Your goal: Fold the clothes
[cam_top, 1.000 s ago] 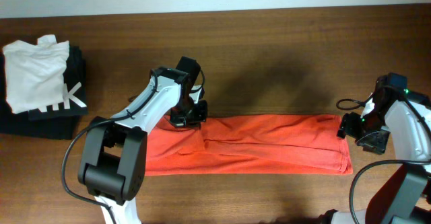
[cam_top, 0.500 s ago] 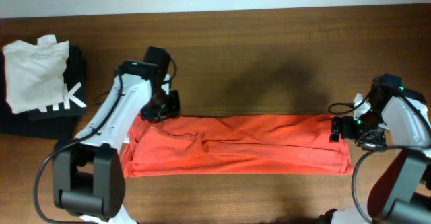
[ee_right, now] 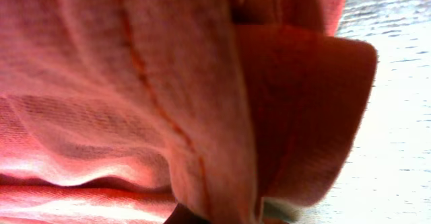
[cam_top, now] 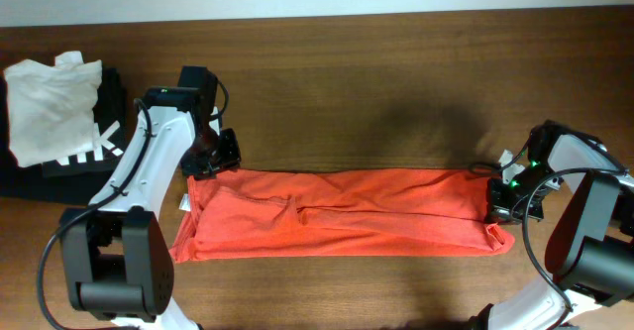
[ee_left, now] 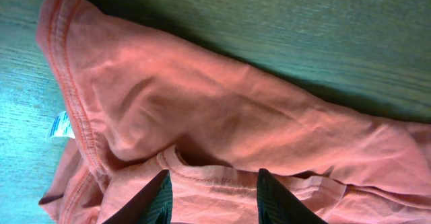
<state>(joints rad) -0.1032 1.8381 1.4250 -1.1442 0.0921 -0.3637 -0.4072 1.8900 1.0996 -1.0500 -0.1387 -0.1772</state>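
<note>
The T-shirt [cam_top: 347, 216] lies on the table [cam_top: 376, 82] as a long band, folded lengthwise. The left hand [cam_top: 210, 160] hovers part open over the cloth at the far left corner. The right hand [cam_top: 503, 199] is at the opposite end, probably clamped on the hem, although cloth fills its camera. I think only the right end of the band is held.

Black folded garment [cam_top: 69, 183]: large white letters on top, partly covered by the white garment [cam_top: 50, 107]. 1 letter reads as K; the rest is hidden.
Orange-red T-shirt [cam_top: 347, 216]: small white tag [ee_left: 60, 125] at the hem carries bluish print, too small to read.
Right wrist view: nothing legible.
</note>
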